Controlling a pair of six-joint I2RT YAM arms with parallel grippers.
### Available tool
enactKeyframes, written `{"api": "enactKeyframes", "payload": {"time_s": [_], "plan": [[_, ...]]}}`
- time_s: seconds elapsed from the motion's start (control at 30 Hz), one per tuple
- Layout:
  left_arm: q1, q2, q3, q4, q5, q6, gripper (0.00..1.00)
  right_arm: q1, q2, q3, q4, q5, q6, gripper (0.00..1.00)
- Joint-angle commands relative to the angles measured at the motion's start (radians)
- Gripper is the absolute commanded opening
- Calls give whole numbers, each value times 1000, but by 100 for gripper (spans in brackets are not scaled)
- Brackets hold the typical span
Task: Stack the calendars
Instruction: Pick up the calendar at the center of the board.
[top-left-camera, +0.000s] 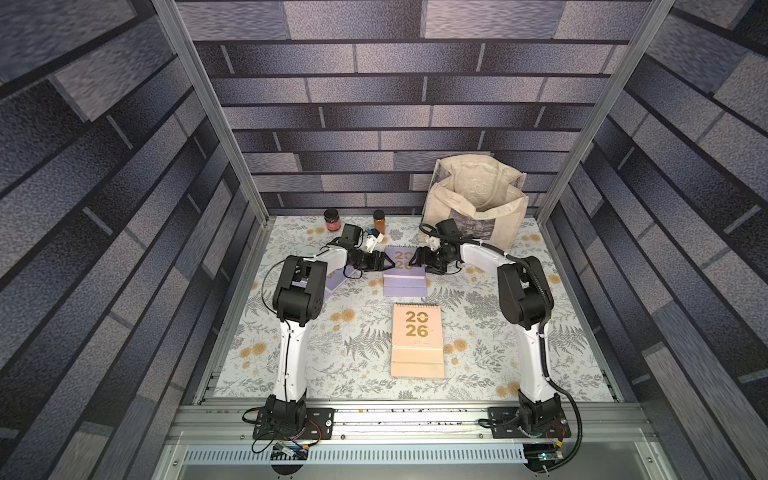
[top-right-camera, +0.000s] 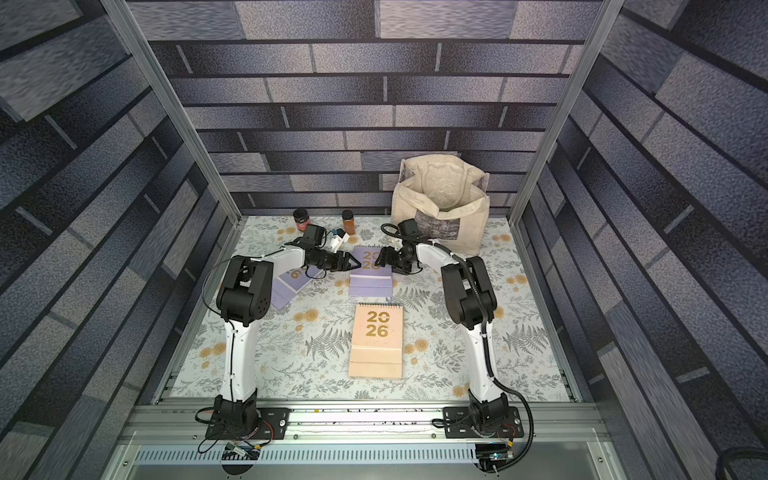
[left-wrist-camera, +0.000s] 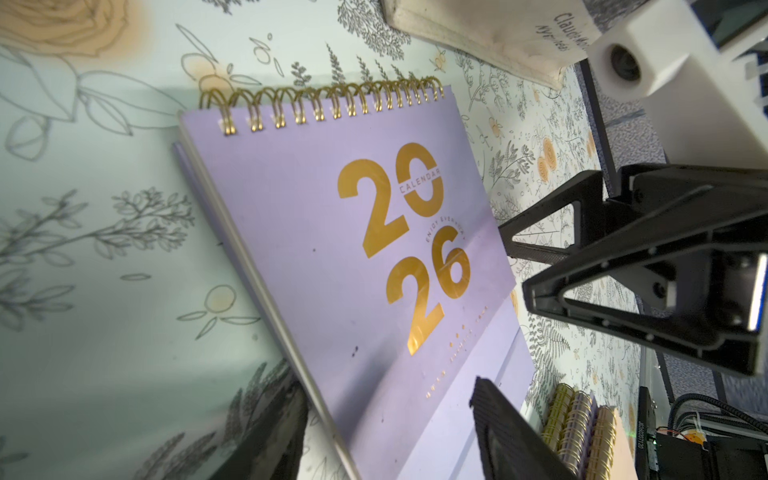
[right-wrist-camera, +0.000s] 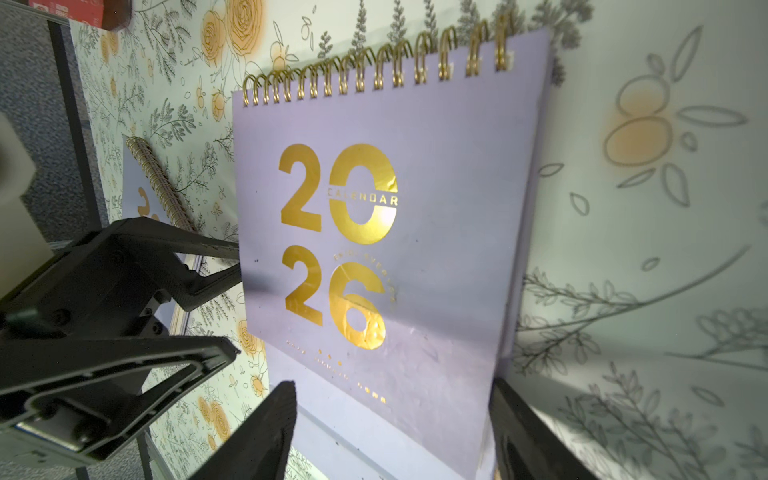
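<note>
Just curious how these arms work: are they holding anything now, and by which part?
It cannot be told. The left gripper and right gripper flank the side edges of the lilac spiral-bound paper calendar, but no firm pinch shows.

Tote bag (top-left-camera: 473, 199): cream, open-mouthed, upright at the far right corner of the floral surface (top-left-camera: 357, 374). Red-labelled jar (top-left-camera: 331, 221) and amber jar (top-left-camera: 379, 224): both dark-lidded, standing apart along the far edge, left of centre. Brick-patterned walls (top-left-camera: 374, 104) enclose three sides.
</note>
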Motion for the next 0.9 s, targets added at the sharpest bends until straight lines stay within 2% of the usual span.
{"api": "enactKeyframes", "payload": {"time_s": [0.0, 0.1, 0.47, 0.67, 0.87], "plan": [[-39, -14, -30, -113, -107, 33, 68, 21, -25, -10, -71, 78, -36, 75], [-46, -2, -17, -133, -150, 36, 72, 22, -25, -7, -120, 120, -49, 75], [-48, 15, 6, -147, -169, 34, 73, 7, -86, -61, -113, 190, -62, 75], [-46, 28, 20, -145, -153, 28, 74, 3, -34, -39, -103, 69, -44, 73], [-49, 47, 40, -145, -112, 18, 75, 11, 9, -43, -70, 7, -25, 70]]}}
